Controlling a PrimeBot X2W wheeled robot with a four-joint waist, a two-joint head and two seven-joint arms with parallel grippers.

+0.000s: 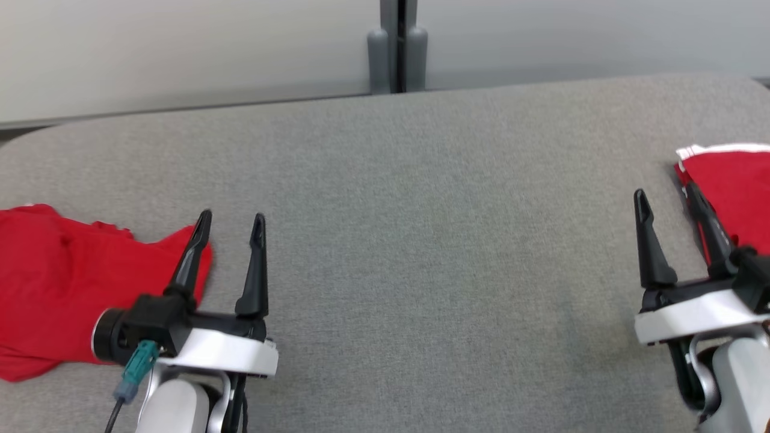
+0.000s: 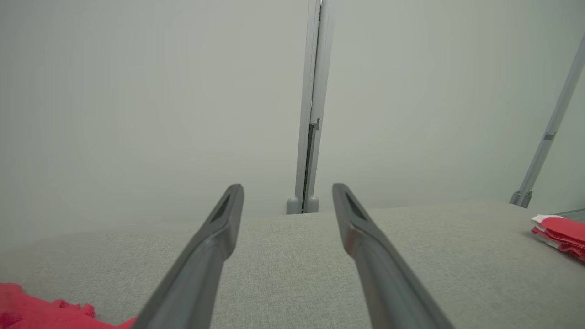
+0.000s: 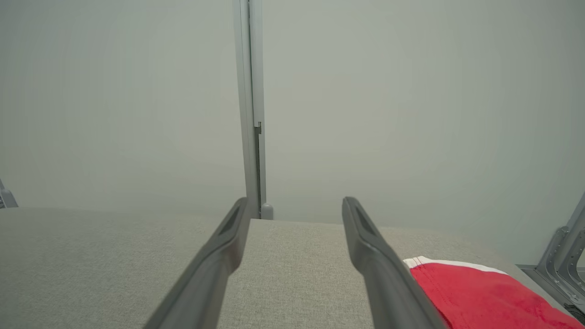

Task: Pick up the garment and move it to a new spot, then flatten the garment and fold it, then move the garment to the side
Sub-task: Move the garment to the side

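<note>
A folded red garment (image 1: 737, 192) with a white edge lies flat at the right end of the grey padded table (image 1: 409, 198). It also shows in the right wrist view as the folded garment (image 3: 470, 292) and in the left wrist view as a small folded garment (image 2: 560, 230). My right gripper (image 1: 666, 191) stands open just left of it, its right finger over the cloth's edge, nothing between the fingers. Open and empty too, my left gripper (image 1: 231, 216) hovers at the lower left; the left gripper (image 2: 288, 187) and right gripper (image 3: 296, 201) both point at the far wall.
A second red cloth (image 1: 66, 288), crumpled, lies at the table's left end beside my left gripper, and appears as the red cloth (image 2: 32, 310) in the left wrist view. A grey post (image 1: 397, 48) stands behind the table's far edge against a pale wall.
</note>
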